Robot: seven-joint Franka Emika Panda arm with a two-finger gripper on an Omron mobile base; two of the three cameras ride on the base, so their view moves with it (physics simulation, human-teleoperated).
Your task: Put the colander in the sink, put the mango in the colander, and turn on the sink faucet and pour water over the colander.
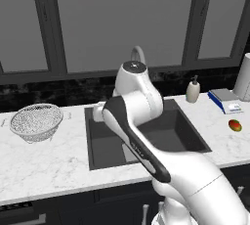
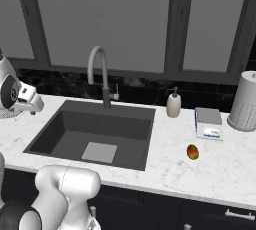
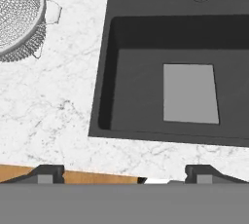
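— Fingers (image 3: 48,173)? 
— Spread wide, holding nothing, above the sink's (image 1: 97,158) near rim.
— Containers?
— Colander (image 1: 36,121) sits empty on the marble counter (image 1: 44,170) left of the sink; mango (image 2: 192,151) lies right of it.

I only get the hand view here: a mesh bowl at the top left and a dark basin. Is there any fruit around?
Observer: Yes, a mango lies on the counter to the right of the sink, apart from everything else.
Operator: And that dark post at the top edge of my picture?
Observer: It is the base of the sink faucet, a tall gooseneck arching over the basin; no water runs.
Operator: Anything beside the tap?
Observer: A soap pump bottle stands on the counter to its right.
Operator: Is the hand holding something?
Observer: No, the gripper is open; the colander sits untouched.
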